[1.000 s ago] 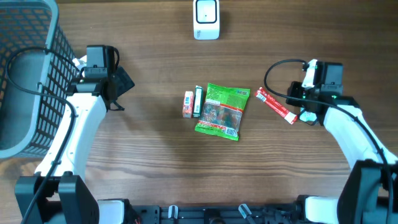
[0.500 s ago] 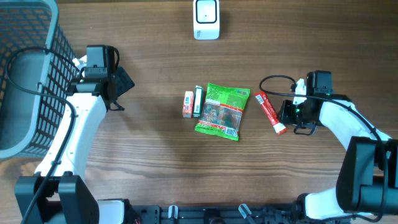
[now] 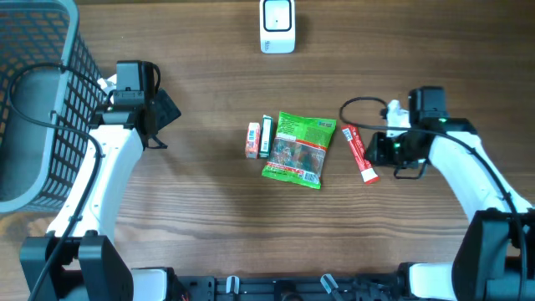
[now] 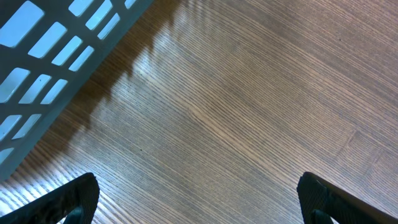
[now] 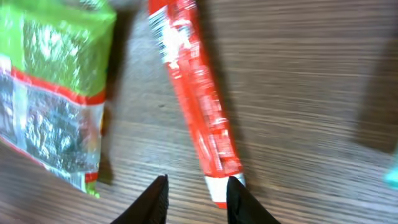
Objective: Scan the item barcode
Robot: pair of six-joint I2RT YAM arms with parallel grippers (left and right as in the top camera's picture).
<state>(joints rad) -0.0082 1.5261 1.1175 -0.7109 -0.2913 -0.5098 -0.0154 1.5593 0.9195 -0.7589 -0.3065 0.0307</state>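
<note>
Wood table fills the overhead frame, grey basket at upper left. At centre lies the green packet. Just right of it the red tube, probably the item to scan, lies flat. The right gripper hovers above its white lower end, jaws partly apart, a gap on one side. The left gripper gapes wide over bare wood. Likely step: pick-up. Next: clamp, lift, turn the barcode toward the scanner, top centre.

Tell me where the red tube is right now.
In the overhead view the red tube lies flat, right of centre, just right of the green packet. Its capped lower end lies below the fingers of the right gripper.
</note>
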